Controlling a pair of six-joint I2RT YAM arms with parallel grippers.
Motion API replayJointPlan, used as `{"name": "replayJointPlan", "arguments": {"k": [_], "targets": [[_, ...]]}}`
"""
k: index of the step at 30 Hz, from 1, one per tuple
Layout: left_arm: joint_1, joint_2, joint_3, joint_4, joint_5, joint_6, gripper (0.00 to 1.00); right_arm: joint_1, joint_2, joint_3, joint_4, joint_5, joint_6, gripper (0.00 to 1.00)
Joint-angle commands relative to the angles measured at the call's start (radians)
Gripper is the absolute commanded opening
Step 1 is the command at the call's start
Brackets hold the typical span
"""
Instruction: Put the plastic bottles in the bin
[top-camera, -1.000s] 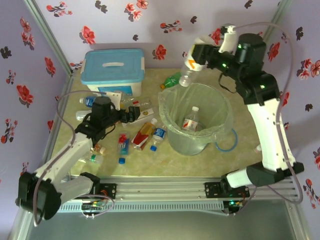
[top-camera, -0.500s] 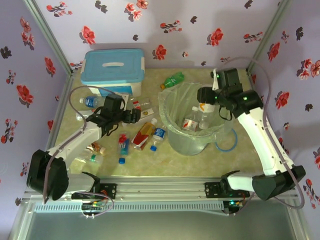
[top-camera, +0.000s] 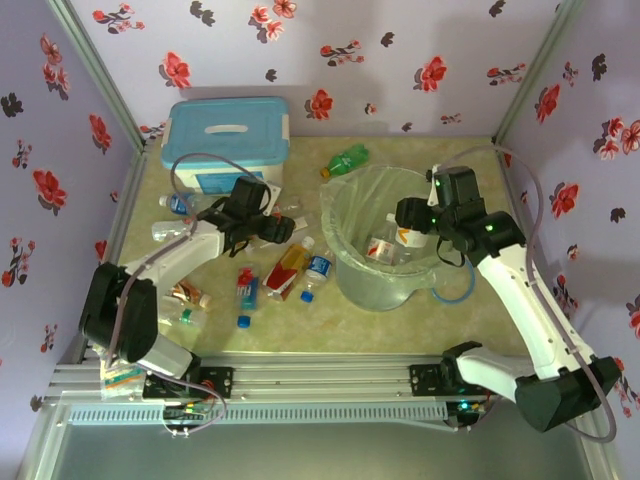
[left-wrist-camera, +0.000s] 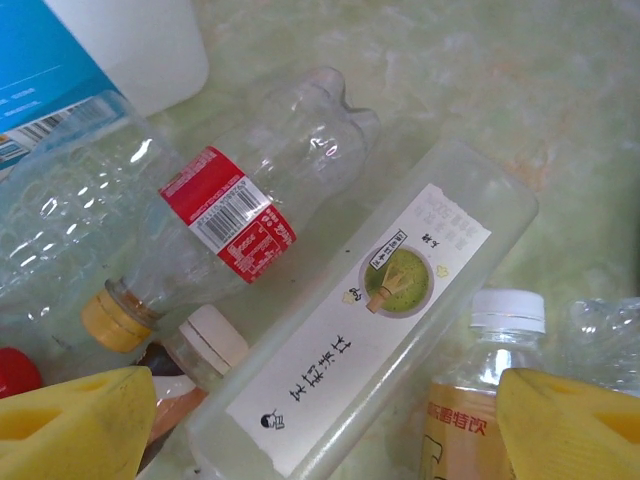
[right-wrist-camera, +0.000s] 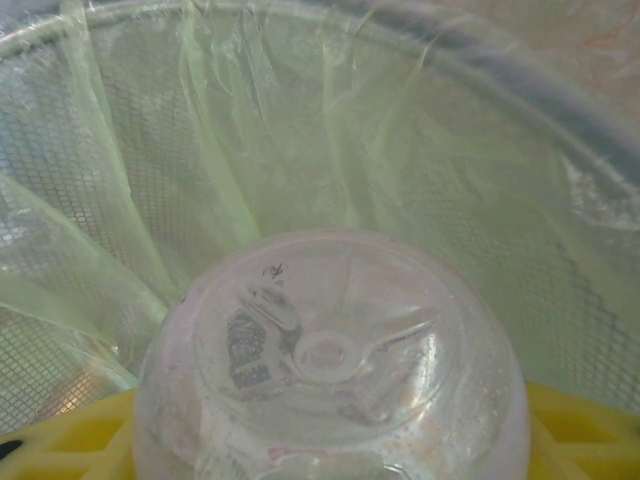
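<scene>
My left gripper (top-camera: 278, 228) hangs open low over the bottles beside the white box. Its yellow fingertips (left-wrist-camera: 75, 425) stand either side of a square clear bottle with a white label (left-wrist-camera: 370, 330) and do not touch it. A red-labelled clear bottle (left-wrist-camera: 230, 210) and an orange-labelled bottle with a white cap (left-wrist-camera: 490, 400) lie alongside. My right gripper (top-camera: 408, 213) is inside the bin (top-camera: 390, 290), letting go of a clear bottle (right-wrist-camera: 330, 370) whose base faces the wrist camera. Another bottle (top-camera: 380, 247) lies in the bin.
The white box with a blue lid (top-camera: 228, 135) stands at the back left. A green bottle (top-camera: 345, 160) lies behind the bin. Several bottles (top-camera: 318, 268) lie between my left arm and the bin.
My right arm has come down from above the bin's far rim, carrying the bottle into the bin. My left gripper has slid right toward the bottles by the box, its jaws narrowing slightly.
</scene>
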Motion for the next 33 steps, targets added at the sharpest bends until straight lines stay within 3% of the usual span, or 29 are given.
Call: {"name": "replayJointPlan", "arguments": {"k": [1,13,22,30,33], "targets": [[-0.006,0.057,0.082,-0.096,-0.02,0.11,0.88,-0.001,-0.031,-0.024,0.032,0.005,0.037,0.67],[-0.006,0.192,0.145,-0.132,-0.019,0.168,0.88,-0.004,-0.053,0.074,0.013,-0.001,0.006,0.83],[-0.003,0.253,0.169,-0.169,-0.022,0.225,0.88,-0.004,-0.051,0.167,0.041,-0.051,-0.01,0.84],[0.003,0.328,0.19,-0.175,-0.018,0.234,0.79,-0.004,-0.061,0.158,0.029,-0.031,-0.021,0.84],[0.004,0.344,0.197,-0.173,-0.016,0.226,0.71,-0.003,-0.066,0.156,0.025,-0.026,-0.024,0.84]]}}
